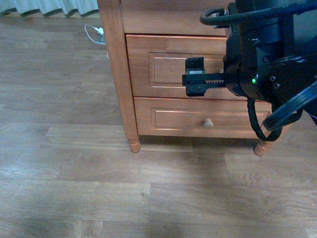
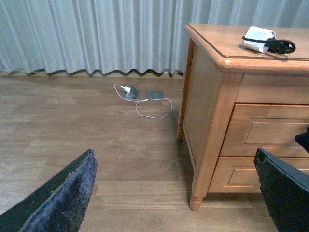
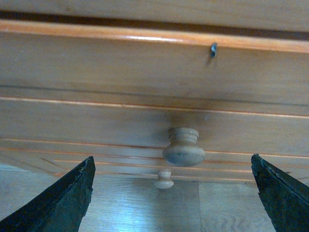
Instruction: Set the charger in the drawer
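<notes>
1. Straight ahead of the right gripper (image 3: 172, 158), framed between its widely spread fingers, sits the large round knob (image 3: 183, 147) of the taller drawer (image 1: 166, 69). The jaws hold nothing and, from what I can see, do not touch the knob. The drawer is shut.
2. The charger (image 2: 259, 39), a white block with a black cable bundled against it, lies on the cabinet top (image 2: 217, 41). That puts it higher than the right gripper and well apart from the left gripper (image 2: 173, 152), which is also wide open and empty.
3. The knob is smooth and rounded. If the fingers close before they are past its widest part, I would expect them to slide off when the pull starts.
4. Just below the right gripper is the smaller knob (image 1: 208, 123) of the shallower drawer. A small drop in height could land the fingers on the wrong one.
5. A slanted pull could jam the drawer in its frame, or drag the whole cabinet if it is light.
6. Nothing stands between the right gripper and the knob. That arm's own looping black cables (image 1: 277, 119) hang in front of the drawer fronts, though, and may crowd the opening.
7. Far from both grippers, a white plug with a thin cable (image 2: 127, 90) lies on the floor beside a flat grey item (image 2: 154, 94), near the curtain (image 2: 96, 34). It could be mistaken for the charger.
</notes>
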You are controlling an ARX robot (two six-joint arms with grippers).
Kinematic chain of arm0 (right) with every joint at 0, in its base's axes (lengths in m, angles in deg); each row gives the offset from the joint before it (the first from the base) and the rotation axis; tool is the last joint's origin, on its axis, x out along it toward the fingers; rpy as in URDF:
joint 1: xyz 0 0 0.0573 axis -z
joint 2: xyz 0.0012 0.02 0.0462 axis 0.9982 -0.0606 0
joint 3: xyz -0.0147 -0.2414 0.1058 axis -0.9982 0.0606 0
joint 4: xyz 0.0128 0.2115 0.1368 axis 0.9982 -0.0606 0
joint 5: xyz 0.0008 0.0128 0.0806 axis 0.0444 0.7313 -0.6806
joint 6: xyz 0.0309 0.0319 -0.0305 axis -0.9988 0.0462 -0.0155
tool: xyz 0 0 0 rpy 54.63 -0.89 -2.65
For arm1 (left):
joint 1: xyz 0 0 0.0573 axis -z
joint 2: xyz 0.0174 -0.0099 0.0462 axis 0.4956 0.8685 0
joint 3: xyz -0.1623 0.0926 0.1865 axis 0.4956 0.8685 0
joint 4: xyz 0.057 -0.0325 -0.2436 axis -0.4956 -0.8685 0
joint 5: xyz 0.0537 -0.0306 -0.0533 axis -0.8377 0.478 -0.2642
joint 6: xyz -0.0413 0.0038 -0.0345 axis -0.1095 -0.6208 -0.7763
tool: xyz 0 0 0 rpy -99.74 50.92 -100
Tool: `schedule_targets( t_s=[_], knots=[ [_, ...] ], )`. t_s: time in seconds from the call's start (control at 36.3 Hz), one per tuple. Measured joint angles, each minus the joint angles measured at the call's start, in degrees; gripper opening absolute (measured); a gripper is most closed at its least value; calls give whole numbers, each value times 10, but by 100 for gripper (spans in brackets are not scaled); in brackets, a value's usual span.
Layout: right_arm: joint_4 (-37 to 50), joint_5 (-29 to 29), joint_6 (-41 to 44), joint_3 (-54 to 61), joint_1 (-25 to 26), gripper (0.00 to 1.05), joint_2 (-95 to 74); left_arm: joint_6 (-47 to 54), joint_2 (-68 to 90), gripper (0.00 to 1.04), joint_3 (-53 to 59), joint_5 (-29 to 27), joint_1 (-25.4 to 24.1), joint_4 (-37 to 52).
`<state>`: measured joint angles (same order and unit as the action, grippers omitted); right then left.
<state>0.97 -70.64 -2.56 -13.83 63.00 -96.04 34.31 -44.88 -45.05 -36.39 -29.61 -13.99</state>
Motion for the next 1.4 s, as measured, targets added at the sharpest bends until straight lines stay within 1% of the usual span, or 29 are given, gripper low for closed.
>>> schedule_targets(
  t_s=[0.19,0.52,0.55,0.66,0.69,0.77,0.83,0.91,0.94,0.99,1.02,1.05,1.1,1.4],
  knots=[
    [-6,12,-10,-49,3,96,-39,0,0,98,0,0,0,0],
    [4,19,-13,-56,3,96,-55,0,0,98,0,0,0,0],
    [4,19,-13,-56,3,94,-55,0,0,98,0,0,0,0],
    [5,19,-12,-56,3,81,-56,0,0,98,0,0,0,0],
    [5,19,-11,-56,3,76,-56,0,0,98,0,0,0,0],
    [5,19,-9,-57,4,65,-58,0,0,98,0,0,0,0],
    [5,19,-8,-58,4,54,-61,0,0,98,0,0,0,0],
    [5,21,-6,-59,4,44,-64,0,0,98,0,0,0,0],
    [4,24,-2,-59,5,39,-64,0,0,98,0,0,0,0],
    [4,25,-1,-59,7,33,-64,0,0,98,0,0,0,0],
    [4,25,0,-59,8,29,-64,0,0,98,0,0,0,0],
    [4,26,1,-59,9,26,-64,0,0,98,0,0,0,0],
    [4,28,1,-59,9,24,-64,0,0,98,0,0,0,0],
    [2,22,1,-59,10,24,-64,0,0,98,0,0,0,0]
  ],
)
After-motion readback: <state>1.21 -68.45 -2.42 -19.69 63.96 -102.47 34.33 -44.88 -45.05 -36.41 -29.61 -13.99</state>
